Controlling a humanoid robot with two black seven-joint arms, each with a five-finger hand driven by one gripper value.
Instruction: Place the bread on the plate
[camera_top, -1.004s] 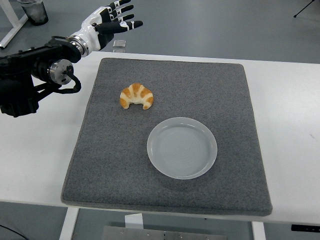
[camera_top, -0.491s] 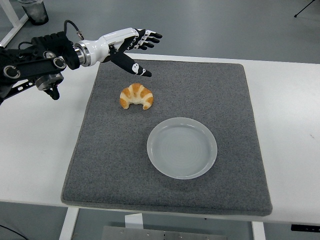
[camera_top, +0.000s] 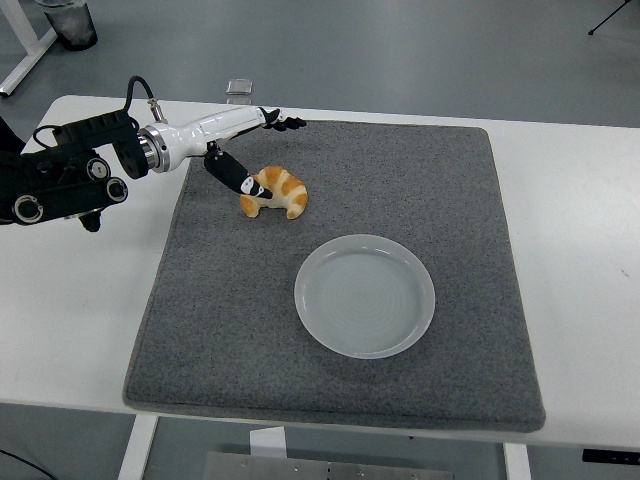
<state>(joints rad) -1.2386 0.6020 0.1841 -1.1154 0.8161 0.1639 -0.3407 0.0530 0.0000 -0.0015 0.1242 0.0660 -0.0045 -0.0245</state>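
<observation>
So: white table (camera_top: 580, 260), grey mat (camera_top: 330, 330) across middle. Plate (camera_top: 364, 295) empty, mat centre-right. Bread (camera_top: 277, 192) on mat, up-left of plate, apart from it. Left hand (camera_top: 240, 150) low beside bread, fingers spread, gripping nothing; thumb (camera_top: 232, 176) at bread's left end. Right arm unseen. Judgement: bring fingers over far side, pinch gently across middle, avoid crushing, lift clear before carrying to plate.

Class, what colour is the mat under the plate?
Dark grey, speckled mat, seen in the head view, beneath the translucent white plate.
</observation>
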